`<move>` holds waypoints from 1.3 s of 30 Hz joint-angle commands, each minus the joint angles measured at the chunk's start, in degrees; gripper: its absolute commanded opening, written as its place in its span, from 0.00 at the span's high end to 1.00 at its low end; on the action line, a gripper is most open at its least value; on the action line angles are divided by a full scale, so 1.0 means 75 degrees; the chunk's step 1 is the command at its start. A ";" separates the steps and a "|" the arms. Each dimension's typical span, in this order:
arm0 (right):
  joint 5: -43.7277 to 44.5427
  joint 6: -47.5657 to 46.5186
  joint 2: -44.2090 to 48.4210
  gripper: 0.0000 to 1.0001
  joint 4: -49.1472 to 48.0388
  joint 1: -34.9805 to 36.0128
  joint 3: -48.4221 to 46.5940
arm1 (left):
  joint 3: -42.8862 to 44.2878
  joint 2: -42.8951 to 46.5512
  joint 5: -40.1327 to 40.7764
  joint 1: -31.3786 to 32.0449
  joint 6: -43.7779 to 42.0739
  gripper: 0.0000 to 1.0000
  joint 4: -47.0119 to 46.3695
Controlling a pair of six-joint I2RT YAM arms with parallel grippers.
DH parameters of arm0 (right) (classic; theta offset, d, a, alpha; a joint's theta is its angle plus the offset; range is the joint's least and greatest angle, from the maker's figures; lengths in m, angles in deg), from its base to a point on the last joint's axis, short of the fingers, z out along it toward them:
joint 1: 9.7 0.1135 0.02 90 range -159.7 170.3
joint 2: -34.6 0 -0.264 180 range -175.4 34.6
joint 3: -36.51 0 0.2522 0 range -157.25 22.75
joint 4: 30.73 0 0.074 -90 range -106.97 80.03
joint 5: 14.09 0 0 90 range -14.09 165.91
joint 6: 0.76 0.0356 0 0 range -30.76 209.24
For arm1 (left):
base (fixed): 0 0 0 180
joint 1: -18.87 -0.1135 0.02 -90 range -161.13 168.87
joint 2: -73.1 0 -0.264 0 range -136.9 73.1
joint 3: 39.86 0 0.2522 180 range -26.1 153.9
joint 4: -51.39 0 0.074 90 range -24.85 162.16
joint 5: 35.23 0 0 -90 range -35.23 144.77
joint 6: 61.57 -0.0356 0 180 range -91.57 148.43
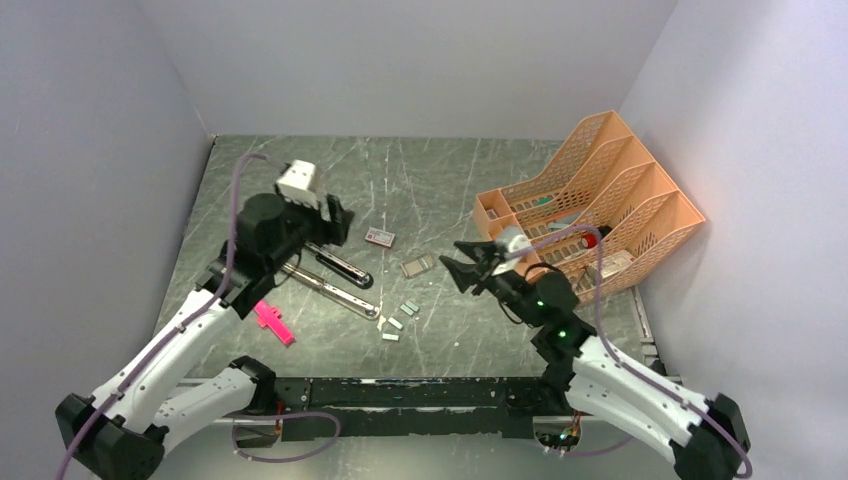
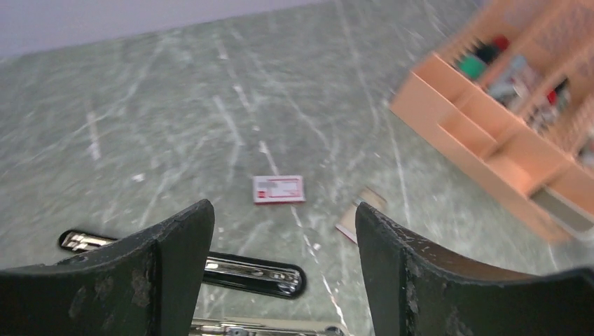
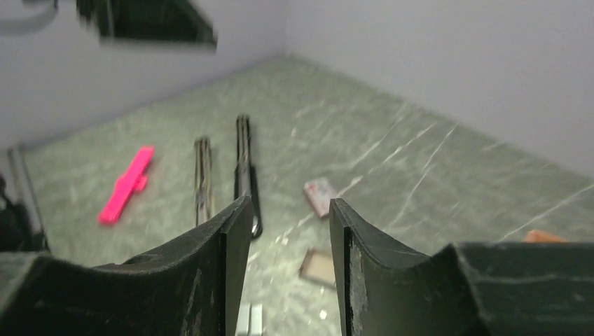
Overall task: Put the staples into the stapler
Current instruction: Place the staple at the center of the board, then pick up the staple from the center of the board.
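The black stapler [image 1: 345, 268] lies opened flat left of centre, its chrome rail [image 1: 330, 290] stretched out beside it. Silvery staples [image 1: 408, 309] lie loose in a few short strips in front of it. The red-and-white staple box [image 1: 379, 237] lies behind, its open tray [image 1: 418, 266] to the right. My left gripper [image 1: 335, 222] is open and empty above the stapler's far end. The left wrist view shows the stapler [image 2: 252, 271] and the box [image 2: 279, 189] between my fingers. My right gripper [image 1: 455, 262] is open and empty, right of the tray. The right wrist view shows the staples [image 3: 250, 318] below.
An orange desk organiser [image 1: 590, 210] with pens and small items stands at the right. A pink cross-shaped piece [image 1: 273, 323] lies near the left arm. Grey walls close in the back and both sides of the table.
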 commanded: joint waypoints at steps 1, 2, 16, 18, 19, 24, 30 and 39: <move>-0.1382 -0.0095 -0.1382 0.52 -0.0148 0.0225 0.0028 | 0.0336 0.0011 -0.0942 -0.1392 0.1223 0.22 0.0436; -0.1352 -0.0158 -0.1700 0.53 -0.0295 0.0437 0.0074 | 0.0297 0.0050 -0.1073 -0.1603 0.1202 0.21 0.0395; -0.1001 -0.1121 -0.5055 0.56 -0.3624 0.2803 0.1504 | -0.0040 0.0505 -0.0701 -0.1910 0.0205 0.19 0.0354; -0.1256 -0.1214 -0.5590 0.56 -0.4112 0.2881 0.1547 | -0.0150 0.0626 -0.0721 -0.1916 0.0157 0.19 0.0352; -0.1417 -0.1251 -0.5796 0.56 -0.4319 0.2899 0.1550 | -0.0206 0.0673 -0.0729 -0.1932 0.0155 0.19 0.0351; -0.1965 -0.1253 -0.6614 0.56 -0.5264 0.2929 0.1556 | -0.0314 0.0764 -0.0685 -0.1992 0.0194 0.20 0.0409; -0.1908 -0.1251 -0.7370 0.56 -0.5616 0.2922 0.1484 | -0.0378 0.0841 -0.0747 -0.2100 0.0245 0.20 0.0440; -0.1806 -0.1194 -0.8116 0.56 -0.6174 0.2832 0.1477 | -0.0453 0.0845 -0.0848 -0.2142 0.0163 0.20 0.0413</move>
